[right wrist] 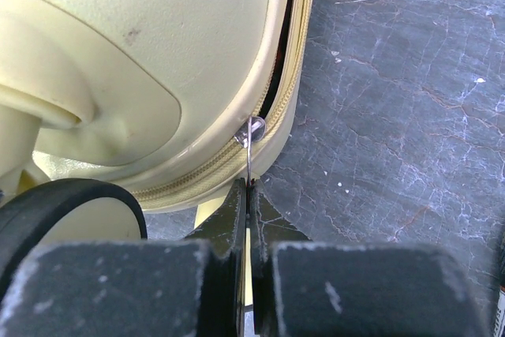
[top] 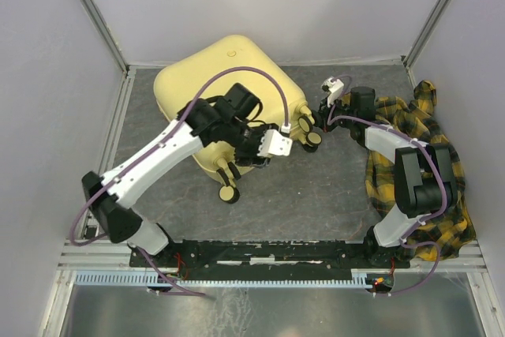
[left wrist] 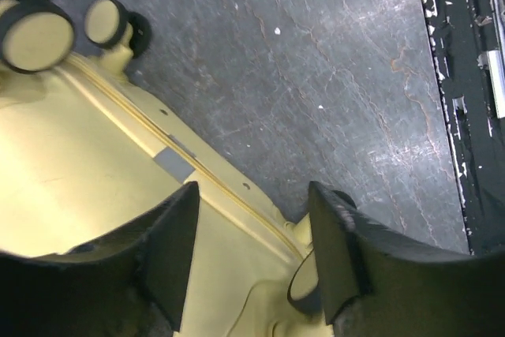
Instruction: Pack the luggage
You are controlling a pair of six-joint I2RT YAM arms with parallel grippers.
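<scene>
**Zip pull pinched, left jaws spread**

I see the luggage (top: 229, 61) lying lid down at the far middle of the table (top: 316, 195), wheels (left wrist: 35, 33) facing right. My right gripper (right wrist: 248, 203) has its jaws pressed together on the zip pull (right wrist: 250, 133) at the luggage's right corner. My left gripper (left wrist: 252, 234) hovers over the near-right edge, jaws spread, holding nothing. A plaid shirt (top: 410, 120) lies far right.

No legible text, label or number in any view; round mark (top: 233, 53) on luggage (top: 197, 76) unreadable
</scene>
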